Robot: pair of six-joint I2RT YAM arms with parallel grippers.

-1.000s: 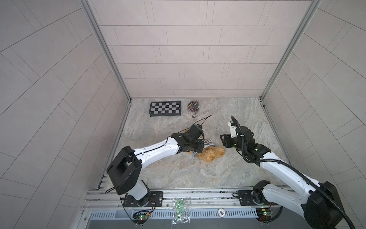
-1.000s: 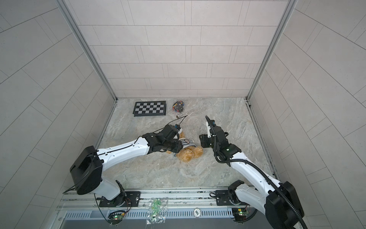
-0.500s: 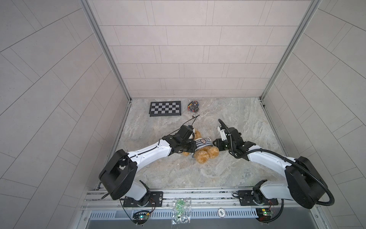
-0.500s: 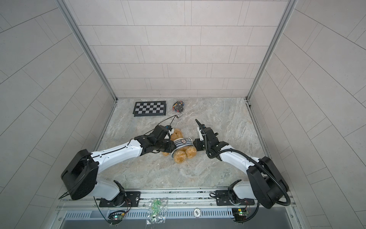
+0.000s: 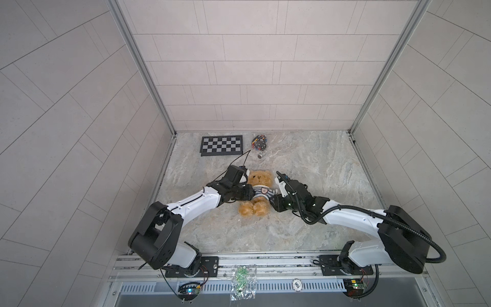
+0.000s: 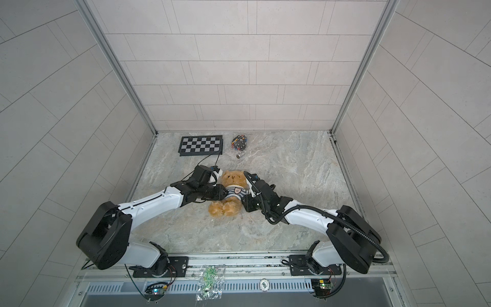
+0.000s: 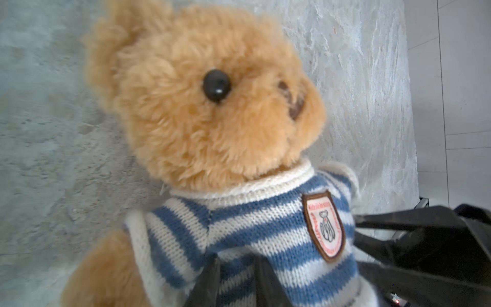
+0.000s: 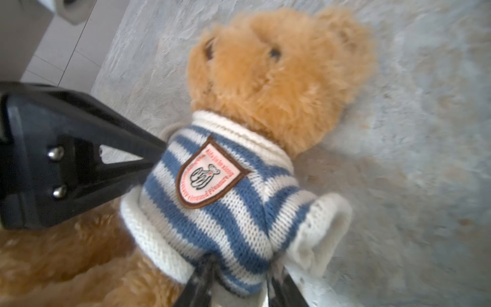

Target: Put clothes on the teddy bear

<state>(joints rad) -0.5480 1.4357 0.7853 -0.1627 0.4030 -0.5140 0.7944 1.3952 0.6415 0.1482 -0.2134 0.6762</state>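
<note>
The teddy bear (image 5: 261, 179) (image 6: 233, 179) lies on its back on the marble table, head toward the back wall, with a blue-and-white striped shirt (image 5: 261, 192) (image 7: 265, 234) (image 8: 212, 212) over its chest. My left gripper (image 5: 251, 192) (image 6: 224, 192) (image 7: 236, 279) is at the bear's right side in both top views, shut on a fold of the shirt. On the opposite side my right gripper (image 5: 273, 199) (image 6: 245, 198) (image 8: 239, 281) is shut on the shirt's lower hem. One sleeve cuff (image 8: 324, 226) gapes with no paw showing.
A checkerboard (image 5: 221, 145) lies at the back of the table beside a clear bag of small coloured parts (image 5: 259, 142). Tiled walls close in three sides. A small plastic bag (image 5: 243, 281) sits on the front rail.
A second ago the bear was a bunched lump under my left gripper and my right gripper stood apart. The bear now lies face up in the shirt, and both grippers have closed in on its sides.
</note>
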